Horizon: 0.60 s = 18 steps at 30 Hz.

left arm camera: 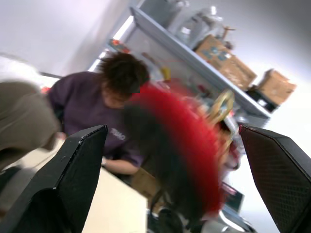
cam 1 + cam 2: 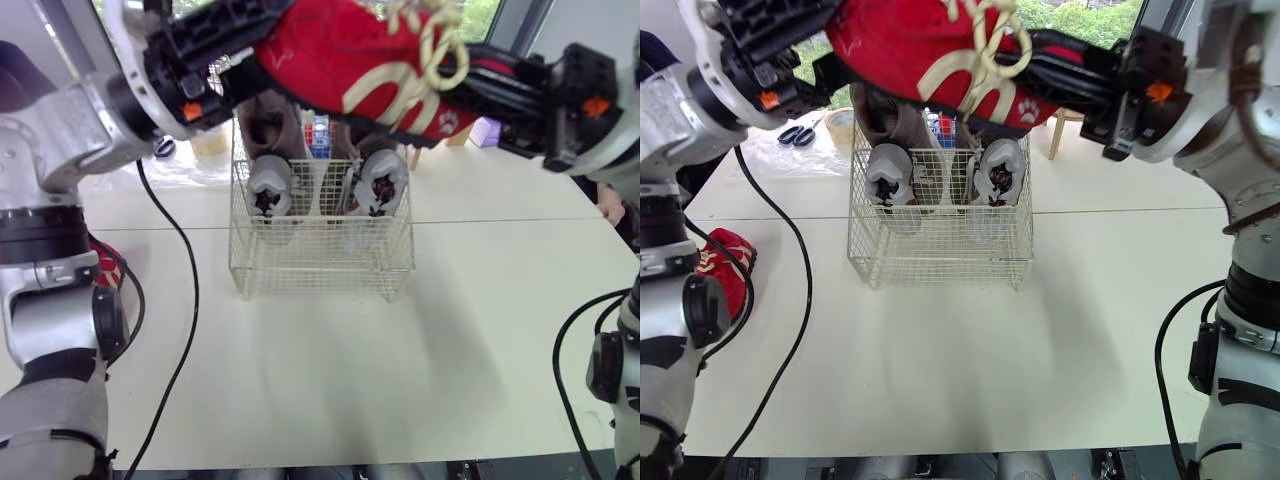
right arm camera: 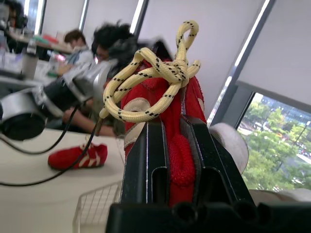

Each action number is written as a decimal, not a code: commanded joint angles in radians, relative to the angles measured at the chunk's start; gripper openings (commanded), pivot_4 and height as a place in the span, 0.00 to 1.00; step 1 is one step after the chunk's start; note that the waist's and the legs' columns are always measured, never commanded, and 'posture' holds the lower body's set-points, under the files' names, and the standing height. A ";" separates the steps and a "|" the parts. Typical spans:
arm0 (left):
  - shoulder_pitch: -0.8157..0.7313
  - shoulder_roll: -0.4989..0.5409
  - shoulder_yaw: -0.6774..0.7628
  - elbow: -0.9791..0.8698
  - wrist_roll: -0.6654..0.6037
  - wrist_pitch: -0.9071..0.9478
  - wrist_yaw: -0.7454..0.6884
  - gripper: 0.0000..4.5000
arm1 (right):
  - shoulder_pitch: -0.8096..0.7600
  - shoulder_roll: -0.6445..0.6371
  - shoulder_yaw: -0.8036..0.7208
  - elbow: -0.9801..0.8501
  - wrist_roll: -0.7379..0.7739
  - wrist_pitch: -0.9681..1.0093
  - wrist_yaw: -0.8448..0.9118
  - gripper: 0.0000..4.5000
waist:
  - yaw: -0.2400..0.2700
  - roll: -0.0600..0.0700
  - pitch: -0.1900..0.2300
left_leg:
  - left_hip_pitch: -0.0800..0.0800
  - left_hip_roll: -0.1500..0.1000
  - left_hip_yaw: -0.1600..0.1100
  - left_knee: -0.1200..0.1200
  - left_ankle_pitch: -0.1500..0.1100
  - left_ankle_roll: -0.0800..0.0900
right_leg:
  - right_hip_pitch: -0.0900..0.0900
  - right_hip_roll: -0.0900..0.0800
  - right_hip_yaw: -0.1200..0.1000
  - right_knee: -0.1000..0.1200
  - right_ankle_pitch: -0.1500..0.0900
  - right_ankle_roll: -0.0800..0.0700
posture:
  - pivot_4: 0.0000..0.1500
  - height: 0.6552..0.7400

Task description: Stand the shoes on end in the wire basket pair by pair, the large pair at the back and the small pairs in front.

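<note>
The right end effector (image 3: 175, 132) pinches the red shoe (image 2: 350, 60) by its upper, just below the knotted lace (image 3: 155, 73), and holds it in the air above the basket (image 2: 320, 262). The left end effector (image 1: 172, 132) has its fingers spread wide. The shoe's other end sits between them, touching neither. Two grey shoes (image 2: 270, 190) stand on end in the basket. Another red shoe (image 2: 725, 265) lies on the surface (image 2: 350, 380) at the left.

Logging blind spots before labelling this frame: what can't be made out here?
1. Back of the wire basket: in the head views, the red shoe covers the tops of the brown shoes.
2. The red shoe in the left wrist view: blurred, so it is unclear whether the left gripper touches it.
3. The second red shoe: in the head views, the left arm hides part.
</note>
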 commanded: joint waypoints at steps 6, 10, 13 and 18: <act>-0.010 -0.007 -0.006 -0.027 -0.021 0.067 -0.021 0.68 | -0.052 -0.002 0.015 -0.050 -0.054 -0.023 0.000 0.04 | 0.001 0.000 0.000 | 0.000 0.000 0.000 0.000 0.000 -0.001 | 0.000 0.000 0.000 0.000 0.000 0.000 | 1.00 1.00; -0.010 -0.007 0.002 -0.019 -0.022 0.066 -0.020 0.27 | -0.059 0.003 0.024 -0.053 -0.061 -0.019 -0.002 0.04 | 0.001 0.000 0.000 | 0.000 0.000 0.000 0.000 0.001 -0.001 | 0.000 -0.001 0.000 0.000 0.000 0.000 | 1.00 1.00; 0.000 -0.007 0.014 -0.020 -0.023 0.045 -0.002 0.05 | -0.057 0.001 0.026 -0.060 -0.050 -0.004 0.000 0.04 | 0.002 0.000 0.000 | 0.000 0.000 0.000 0.000 0.001 -0.001 | 0.000 -0.001 0.000 0.000 0.000 0.000 | 1.00 1.00; 0.086 -0.012 0.084 -0.095 -0.011 -0.049 0.044 0.05 | -0.038 0.072 -0.109 0.032 0.067 0.030 -0.124 0.31 | 0.001 0.000 0.000 | 0.000 0.000 0.000 0.000 0.001 -0.001 | 0.000 -0.001 0.000 0.000 0.000 0.000 | 1.00 1.00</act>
